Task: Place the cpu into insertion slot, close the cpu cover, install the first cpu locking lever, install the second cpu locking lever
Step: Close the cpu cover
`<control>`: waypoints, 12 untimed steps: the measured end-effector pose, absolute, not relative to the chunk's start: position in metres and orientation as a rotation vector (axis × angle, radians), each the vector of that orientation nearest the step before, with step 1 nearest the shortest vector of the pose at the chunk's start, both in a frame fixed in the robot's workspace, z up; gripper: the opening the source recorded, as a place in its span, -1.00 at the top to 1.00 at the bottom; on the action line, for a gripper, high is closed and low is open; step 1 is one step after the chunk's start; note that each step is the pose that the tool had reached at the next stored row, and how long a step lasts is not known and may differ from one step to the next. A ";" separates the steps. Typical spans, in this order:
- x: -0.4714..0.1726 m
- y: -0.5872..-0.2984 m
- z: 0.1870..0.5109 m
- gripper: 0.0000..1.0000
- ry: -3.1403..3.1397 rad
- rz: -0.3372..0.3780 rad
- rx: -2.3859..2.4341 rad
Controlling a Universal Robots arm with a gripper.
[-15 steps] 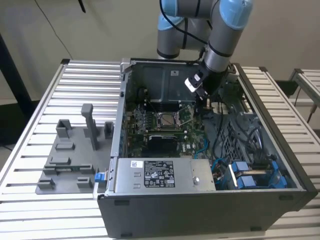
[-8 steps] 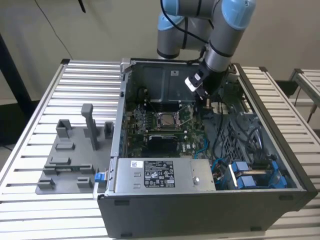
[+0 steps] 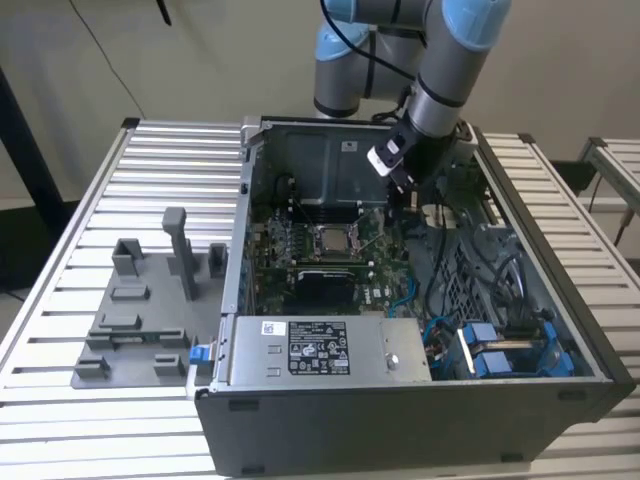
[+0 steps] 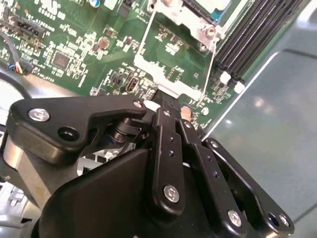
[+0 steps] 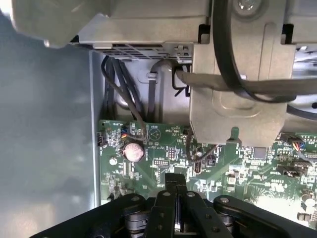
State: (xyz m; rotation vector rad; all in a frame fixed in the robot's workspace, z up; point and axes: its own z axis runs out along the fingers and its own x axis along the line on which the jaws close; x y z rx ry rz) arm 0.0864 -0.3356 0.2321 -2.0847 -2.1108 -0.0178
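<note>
Open grey sheet-steel computer case (image 3: 400, 420) on a ribbed aluminium table (image 3: 150, 160). Cpu (image 3: 333, 240): flat silvery-tan square, seated in the silver-rimmed insertion slot (image 4: 197, 22), mid green board. Cpu cover (image 4: 166, 79): thin silver windowed frame, tilted up off the slot. Gripper (image 4: 171, 106): matte black, fingers pressed together at the cover's free edge; contact unclear. Smooth case wall close alongside.
</note>
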 end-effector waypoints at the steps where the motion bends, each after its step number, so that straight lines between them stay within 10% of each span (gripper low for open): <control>1: 0.085 -0.336 0.232 0.79 -2.111 -0.018 -2.084; 12: 0.067 -0.336 0.237 0.79 -2.107 -0.024 -2.081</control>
